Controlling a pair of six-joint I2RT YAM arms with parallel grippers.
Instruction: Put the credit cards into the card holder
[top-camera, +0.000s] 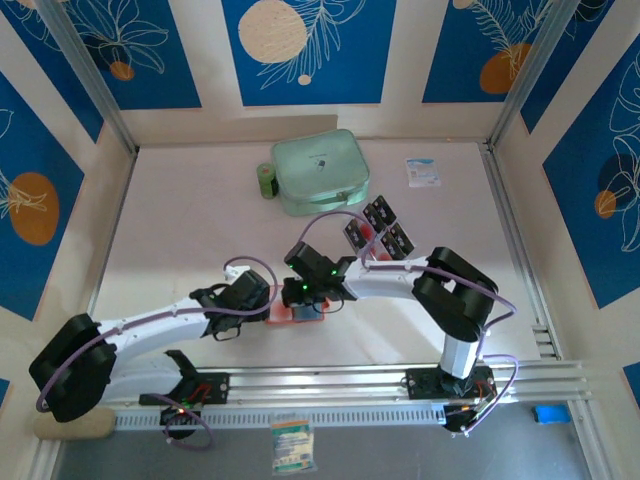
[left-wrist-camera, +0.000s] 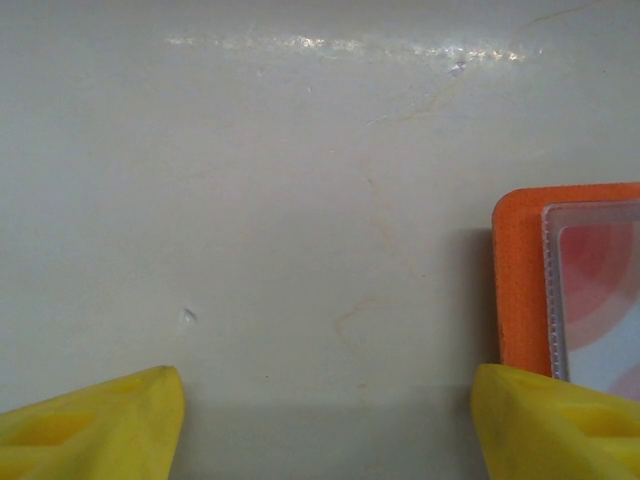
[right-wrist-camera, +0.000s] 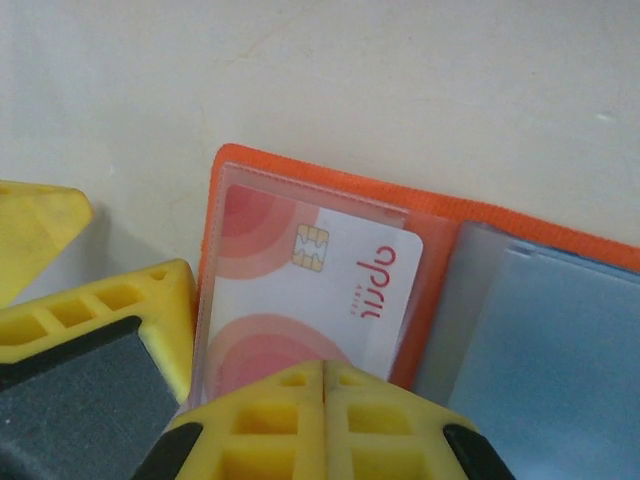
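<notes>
Yellow fingers of the right gripper (right-wrist-camera: 325, 400) are closed tip to tip at the near edge of a white-and-red credit card (right-wrist-camera: 330, 280). The card lies largely inside the clear pocket (right-wrist-camera: 290, 192) of the orange card holder (right-wrist-camera: 420, 205), opened flat just ahead; whether the gripper pinches the card cannot be told. The left gripper (left-wrist-camera: 325, 420) stands open, one fingertip at the holder's corner on the worktop (left-wrist-camera: 300, 200). Judgement: press straight ahead and flat, holder pinned, until the card seats fully.
</notes>
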